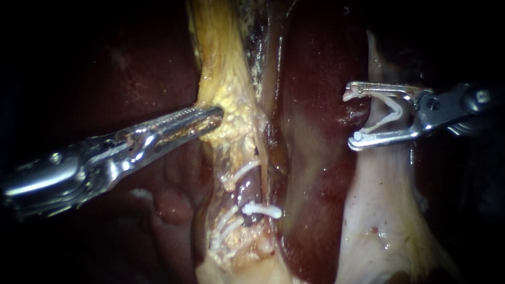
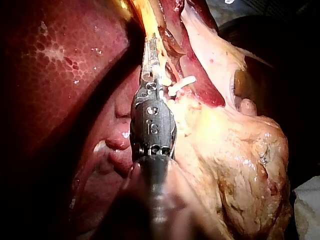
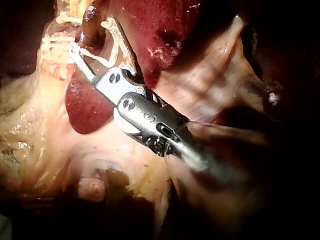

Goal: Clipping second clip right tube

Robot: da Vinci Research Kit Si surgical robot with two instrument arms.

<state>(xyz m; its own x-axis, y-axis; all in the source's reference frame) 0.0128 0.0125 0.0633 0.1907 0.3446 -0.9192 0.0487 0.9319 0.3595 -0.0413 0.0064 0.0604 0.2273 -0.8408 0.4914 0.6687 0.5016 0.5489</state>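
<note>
1. Our right instrument's pincer (image 1: 351,118) stands wide apart, yet both halves bear on the open white clip (image 1: 399,110) seated between them, so it holds that clip.
2. It hovers over the dark liver (image 1: 315,79) and the pale tissue (image 1: 379,194), well apart from the tube (image 1: 251,186).
3. Our left instrument's pincer (image 1: 214,117) lies together, clamped on the edge of the yellow fatty tissue (image 1: 223,68).
4. The tube, dark and reddish, sits below that pincer, with a placed clip (image 1: 261,210) lying across it.
</note>
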